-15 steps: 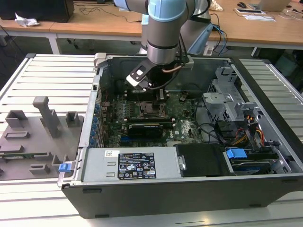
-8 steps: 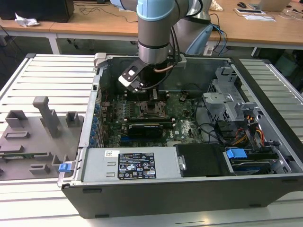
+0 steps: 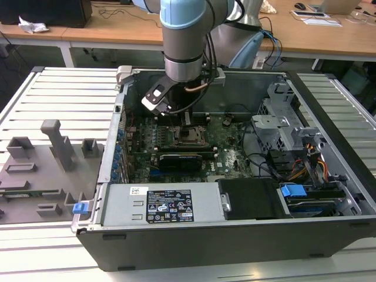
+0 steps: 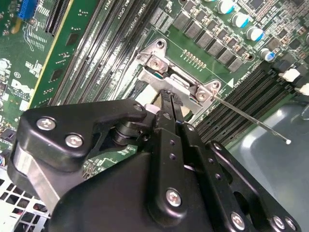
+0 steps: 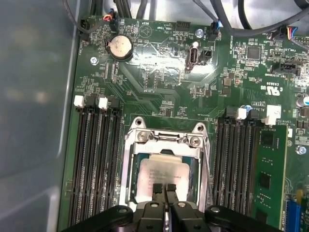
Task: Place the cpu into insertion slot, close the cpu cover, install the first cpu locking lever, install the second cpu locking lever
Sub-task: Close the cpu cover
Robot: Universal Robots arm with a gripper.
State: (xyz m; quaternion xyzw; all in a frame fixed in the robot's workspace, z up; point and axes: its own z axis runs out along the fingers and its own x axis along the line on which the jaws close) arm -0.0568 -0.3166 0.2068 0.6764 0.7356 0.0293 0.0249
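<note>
**While the cpu (image 5: 164,170) sits seated, the gripper (image 5: 164,189) hangs at its edge**

Where the chip rests inside the insertion slot (image 3: 189,137), the cpu cover (image 5: 129,169) lies flat and frames it in the first wrist view. The gripper's fingertips are nearly closed over the chip's rim, with a small gap between them. A thin lever (image 4: 251,118) juts free above the memory slots (image 4: 241,99). In the exterior view, a black card (image 3: 176,160) lies at the socket's 6 o'clock and a drive cage (image 3: 282,126) at its 3 o'clock.

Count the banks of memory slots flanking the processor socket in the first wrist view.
2: one bank on one side of the socket, the other bank on its opposite side; the gripper hides part of each.
</note>
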